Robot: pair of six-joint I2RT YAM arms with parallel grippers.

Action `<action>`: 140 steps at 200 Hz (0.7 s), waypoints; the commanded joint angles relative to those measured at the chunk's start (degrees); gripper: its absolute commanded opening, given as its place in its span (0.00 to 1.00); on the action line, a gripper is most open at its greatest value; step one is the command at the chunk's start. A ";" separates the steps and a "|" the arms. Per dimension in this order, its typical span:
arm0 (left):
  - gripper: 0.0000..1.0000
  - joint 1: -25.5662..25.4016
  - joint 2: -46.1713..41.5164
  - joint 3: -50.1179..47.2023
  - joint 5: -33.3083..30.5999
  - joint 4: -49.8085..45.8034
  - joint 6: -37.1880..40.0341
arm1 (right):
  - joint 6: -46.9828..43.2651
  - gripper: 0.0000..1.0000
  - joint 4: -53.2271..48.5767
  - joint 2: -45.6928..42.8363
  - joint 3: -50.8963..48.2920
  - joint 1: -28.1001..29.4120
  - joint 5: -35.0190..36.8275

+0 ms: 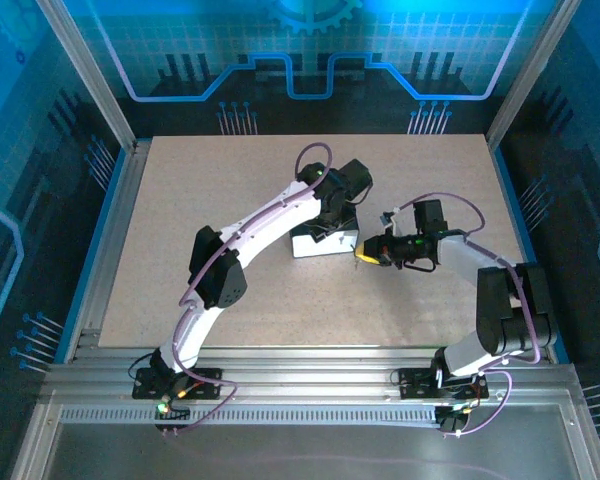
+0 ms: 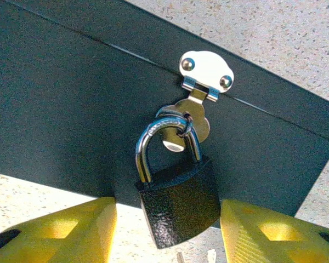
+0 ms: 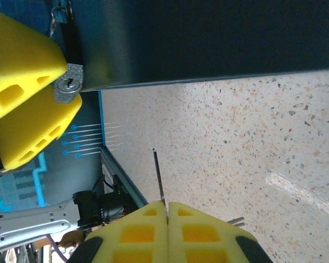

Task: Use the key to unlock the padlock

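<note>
Currently open tabletop (image 3: 252,164) is seen right of right pincer (image 3: 167,204), bounded ahead by tin (image 3: 208,38) edge. Key (image 3: 159,175) is clenched in it, blade protruding ahead. Padlock (image 3: 68,87) is seen ahead-left, apart, bracketed by left pincer (image 2: 168,211); clamping cannot be told.

Surface: a speckled beige surface (image 1: 200,200) with metal rails along its edges and blue-lit walls around it.
Tin: a rectangular tin with a dark top (image 1: 312,243) stands near the middle of the surface.
Left arm: a white arm with black joints (image 1: 250,235) bends from the near edge toward the middle; the left claw (image 1: 332,228) hangs over the tin.
Right arm: a white and black arm (image 1: 490,300) is folded at the right; the right claw (image 1: 365,252), with yellow fingers, points left, just beside the tin's right end.
Cables: thin purple cables (image 1: 315,150) loop along both arms.
</note>
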 commanded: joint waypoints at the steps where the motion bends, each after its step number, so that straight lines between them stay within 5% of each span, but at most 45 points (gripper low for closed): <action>1: 0.51 1.70 -0.49 0.00 -0.34 -5.88 4.23 | 0.08 0.00 0.98 1.02 0.35 1.36 -1.01; 140: 0.56 5.89 -3.81 -2.68 4.59 -0.53 14.84 | 2.79 0.00 1.81 2.98 2.95 7.22 1.90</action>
